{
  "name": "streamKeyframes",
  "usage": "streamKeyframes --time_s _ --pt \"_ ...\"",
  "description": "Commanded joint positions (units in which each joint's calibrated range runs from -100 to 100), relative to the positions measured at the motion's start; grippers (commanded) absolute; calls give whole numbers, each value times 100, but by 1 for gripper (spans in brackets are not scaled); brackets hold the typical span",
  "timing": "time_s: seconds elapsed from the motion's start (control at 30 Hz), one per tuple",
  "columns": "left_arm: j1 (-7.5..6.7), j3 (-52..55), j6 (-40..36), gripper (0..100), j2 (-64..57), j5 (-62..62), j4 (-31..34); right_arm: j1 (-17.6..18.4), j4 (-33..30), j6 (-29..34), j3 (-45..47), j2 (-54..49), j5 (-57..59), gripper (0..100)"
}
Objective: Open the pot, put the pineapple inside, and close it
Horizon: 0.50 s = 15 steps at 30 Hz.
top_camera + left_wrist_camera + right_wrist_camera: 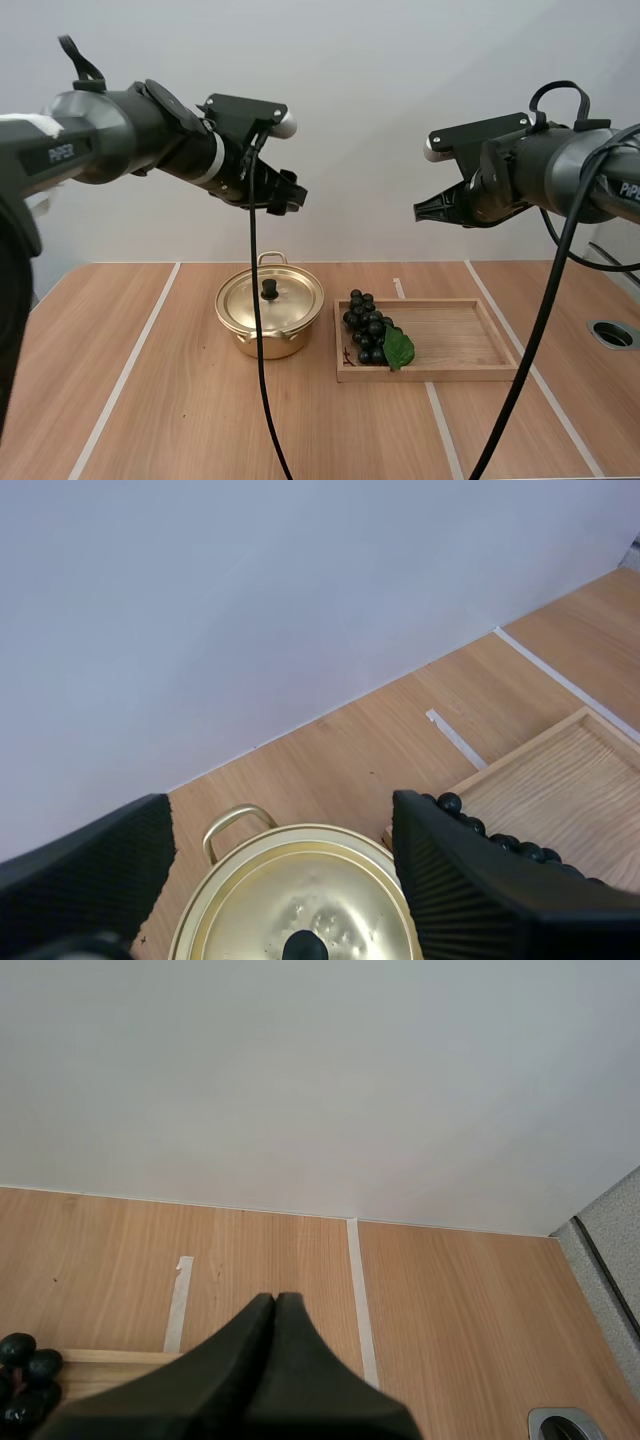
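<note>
Knob (269,289) of the lidded pot (268,325) lies almost straight below my left end effector (285,197).
My left fingers stand wide apart high over the worktop (150,400), and the left wrist view frames the lid (300,900) between them, so I judge a plain descent by this nearer arm reaches the knob. My right end effector (421,211), fingers pressed together, hovers above the wooden tray (450,372). The fruit here is a bunch of grapes (367,328), lying at the tray's end just beside the pot.
</note>
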Motion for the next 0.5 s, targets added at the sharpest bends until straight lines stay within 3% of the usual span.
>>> streamKeyframes --time_s 0.0,0.07,0.23,0.47 --pt "20 -61 -385 45 -448 -127 79 -23 2 -21 13 -162 -203 0" --pt "107 -61 -597 0 -775 -224 102 -23 2 -20 13 -314 -344 0" --pt "503 -61 -710 0 -1564 -365 115 -23 147 -10 13 -965 -838 0" --pt "1311 211 -849 0 -2964 -861 115 -23 274 -10 13 -2014 -1383 0"
